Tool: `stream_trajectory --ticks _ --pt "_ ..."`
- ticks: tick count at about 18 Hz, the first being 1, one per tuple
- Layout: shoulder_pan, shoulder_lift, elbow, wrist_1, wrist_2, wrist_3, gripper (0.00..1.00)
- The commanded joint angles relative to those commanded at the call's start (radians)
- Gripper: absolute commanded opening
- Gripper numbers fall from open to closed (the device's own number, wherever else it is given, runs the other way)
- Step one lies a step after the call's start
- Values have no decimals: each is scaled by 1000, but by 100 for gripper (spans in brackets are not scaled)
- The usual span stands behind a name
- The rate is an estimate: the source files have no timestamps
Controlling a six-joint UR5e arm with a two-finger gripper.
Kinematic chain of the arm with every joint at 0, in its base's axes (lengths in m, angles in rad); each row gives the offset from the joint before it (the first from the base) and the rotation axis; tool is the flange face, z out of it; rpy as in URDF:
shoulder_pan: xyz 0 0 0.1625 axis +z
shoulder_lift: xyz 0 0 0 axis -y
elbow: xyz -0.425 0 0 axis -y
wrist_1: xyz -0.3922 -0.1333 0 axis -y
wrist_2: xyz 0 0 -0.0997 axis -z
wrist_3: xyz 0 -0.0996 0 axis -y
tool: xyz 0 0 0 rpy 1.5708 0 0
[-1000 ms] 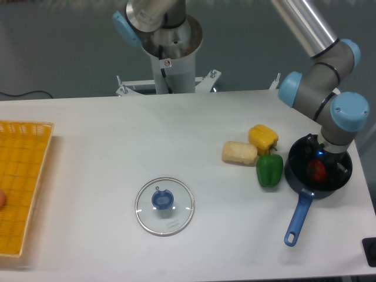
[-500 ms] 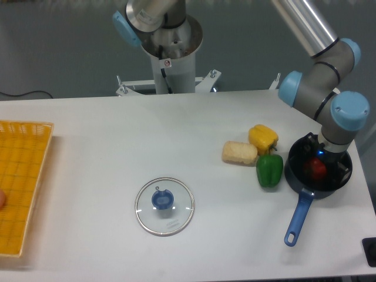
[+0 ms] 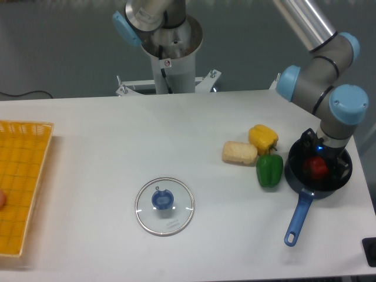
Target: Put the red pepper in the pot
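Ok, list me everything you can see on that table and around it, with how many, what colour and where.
red pepper: one, bright red, inside the pot at the right side of the table
pot: one, dark with a long blue handle pointing toward the front edge, far right
green pepper: one, green, just left of the pot
yellow pepper: one, yellow, behind the green pepper
pale block: one, cream, left of the yellow pepper
glass lid: one, clear with a blue knob, lying flat near the table's middle front
basket: one, orange-yellow, left edge
table: one, white
arm: one, silver with blue joints, reaching down over the pot
pincer: one, black, down in the pot around the red pepper; open or shut unclear
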Motion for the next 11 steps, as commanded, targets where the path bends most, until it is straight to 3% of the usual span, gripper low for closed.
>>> stream_trajectory --ticks 11 --pt "-12 114 -63 -12 -2 -12 100"
